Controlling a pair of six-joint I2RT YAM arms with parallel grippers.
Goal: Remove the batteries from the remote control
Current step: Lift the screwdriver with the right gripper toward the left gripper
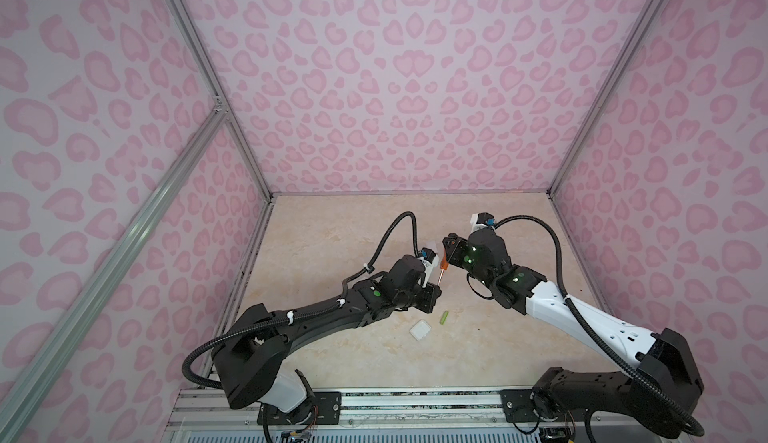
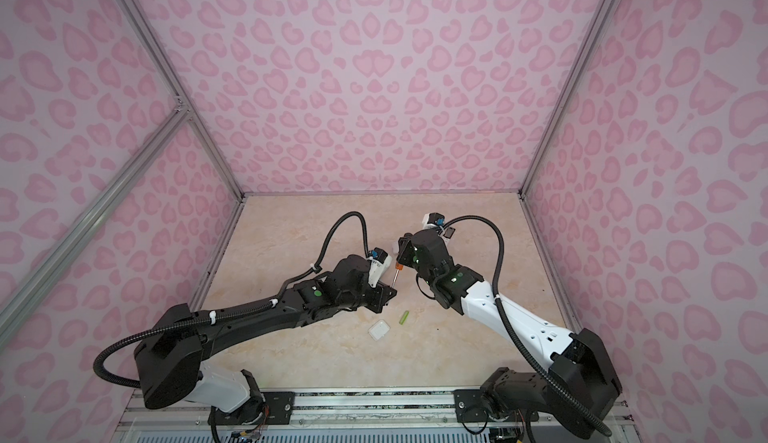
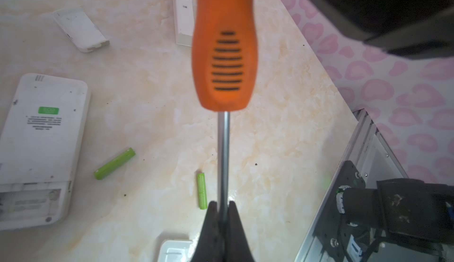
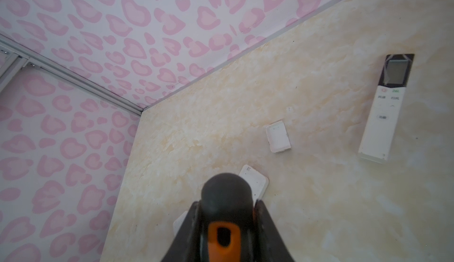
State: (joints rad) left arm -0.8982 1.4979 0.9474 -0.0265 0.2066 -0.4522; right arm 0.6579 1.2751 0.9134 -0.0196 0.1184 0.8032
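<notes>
Batteries (image 3: 114, 163): two green cells lie loose on the table (image 3: 270, 125), one just beside the open remote (image 3: 36, 150), second battery (image 3: 202, 190) farther from it; its compartment (image 3: 32, 200) looks empty. Left gripper (image 3: 223, 211) pinches the screwdriver (image 3: 224, 51) shaft; right gripper (image 4: 227, 205) clasps the handle, touching both sides, likely a hand-over between arms.

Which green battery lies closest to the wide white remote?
The slanted battery right beside the wide white remote; the other battery lies farther away, seen next to the screwdriver shaft.
</notes>
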